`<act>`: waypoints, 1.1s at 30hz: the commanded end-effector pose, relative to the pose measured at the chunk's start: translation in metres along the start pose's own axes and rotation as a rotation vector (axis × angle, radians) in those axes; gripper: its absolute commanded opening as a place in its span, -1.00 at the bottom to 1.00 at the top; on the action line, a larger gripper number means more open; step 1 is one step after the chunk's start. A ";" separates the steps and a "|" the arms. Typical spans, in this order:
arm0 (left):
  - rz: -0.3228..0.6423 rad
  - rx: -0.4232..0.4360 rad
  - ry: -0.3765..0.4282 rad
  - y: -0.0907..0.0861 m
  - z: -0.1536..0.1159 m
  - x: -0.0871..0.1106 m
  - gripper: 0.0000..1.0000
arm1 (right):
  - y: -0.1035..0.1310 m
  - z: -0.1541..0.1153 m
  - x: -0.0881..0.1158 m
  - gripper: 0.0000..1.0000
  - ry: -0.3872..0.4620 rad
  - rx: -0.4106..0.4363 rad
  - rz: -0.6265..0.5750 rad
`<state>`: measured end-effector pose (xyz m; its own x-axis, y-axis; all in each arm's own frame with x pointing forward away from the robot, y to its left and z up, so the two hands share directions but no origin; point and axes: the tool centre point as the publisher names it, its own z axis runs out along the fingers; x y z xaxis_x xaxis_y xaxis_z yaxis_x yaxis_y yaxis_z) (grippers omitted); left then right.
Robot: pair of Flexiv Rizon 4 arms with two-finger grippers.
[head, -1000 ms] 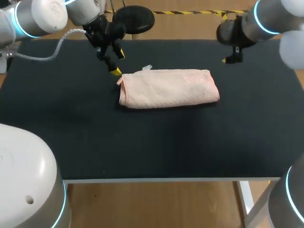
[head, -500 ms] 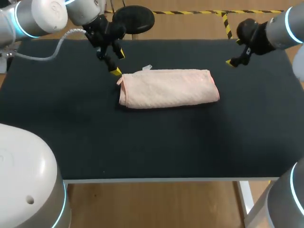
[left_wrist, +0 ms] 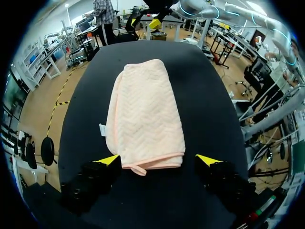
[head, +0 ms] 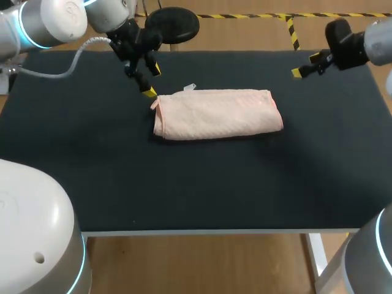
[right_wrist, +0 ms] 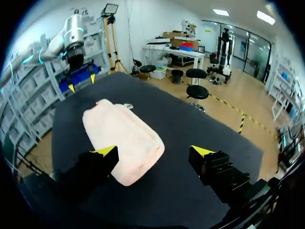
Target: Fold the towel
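We work at a table [head: 184, 190] topped in flat black, with a pale edge [head: 214, 232] along its 6 o'clock side and a white leg [head: 317, 254] at 5 o'clock. Around it lies a wood-coloured floor [head: 202, 263]. At 12 o'clock stands a round black stool [head: 173, 23]; yellow-and-black tape [head: 245, 15] runs towards 1 o'clock.

Right gripper [right_wrist: 153, 151] fingers wide apart, nothing gripped, held above the black table [right_wrist: 200, 119]. Folded pink towel [right_wrist: 121, 138] lies flat just ahead of it, near end in front of one finger, small white tag [right_wrist: 127, 106] on its far edge. Left gripper [right_wrist: 81, 82] hangs beyond the towel's far end, yellow tips apart, not touching it.
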<state>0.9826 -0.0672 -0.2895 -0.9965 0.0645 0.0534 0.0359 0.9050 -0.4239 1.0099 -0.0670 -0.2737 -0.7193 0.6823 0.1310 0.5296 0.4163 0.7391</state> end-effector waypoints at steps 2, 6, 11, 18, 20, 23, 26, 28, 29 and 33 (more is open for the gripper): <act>0.001 0.001 0.001 0.001 0.000 -0.001 1.00 | -0.023 0.013 0.019 1.00 0.232 -0.053 0.736; 0.001 0.001 0.001 0.001 0.000 -0.001 1.00 | -0.035 0.015 0.030 1.00 0.249 0.043 0.836; 0.001 0.001 0.001 0.001 0.000 -0.001 1.00 | -0.043 0.015 0.035 1.00 0.262 0.151 0.920; 0.001 0.001 0.001 0.001 0.000 -0.001 1.00 | -0.070 0.030 0.056 1.00 0.354 0.351 0.970; 0.001 0.001 0.001 0.001 0.000 -0.001 1.00 | -0.076 0.034 0.059 1.00 0.358 0.383 0.966; 0.001 0.001 0.001 0.001 0.000 -0.001 1.00 | -0.084 0.041 0.062 1.00 0.368 0.418 0.971; 0.001 0.001 0.001 0.001 0.000 -0.001 1.00 | -0.091 0.048 0.061 1.00 0.389 0.437 0.977; 0.001 0.001 0.001 0.001 0.000 -0.001 1.00 | -0.094 0.054 0.058 1.00 0.388 0.453 0.953; 0.001 0.001 0.001 0.001 0.000 -0.001 1.00 | -0.096 0.057 0.056 1.00 0.390 0.461 0.945; 0.001 0.001 0.001 0.001 0.000 -0.001 1.00 | -0.094 0.068 0.049 1.00 0.396 0.454 0.949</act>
<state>0.9826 -0.0672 -0.2895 -0.9965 0.0645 0.0535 0.0359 0.9051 -0.4238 0.9356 -0.0335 -0.3732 -0.0308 0.6462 0.7625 0.9942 -0.0591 0.0902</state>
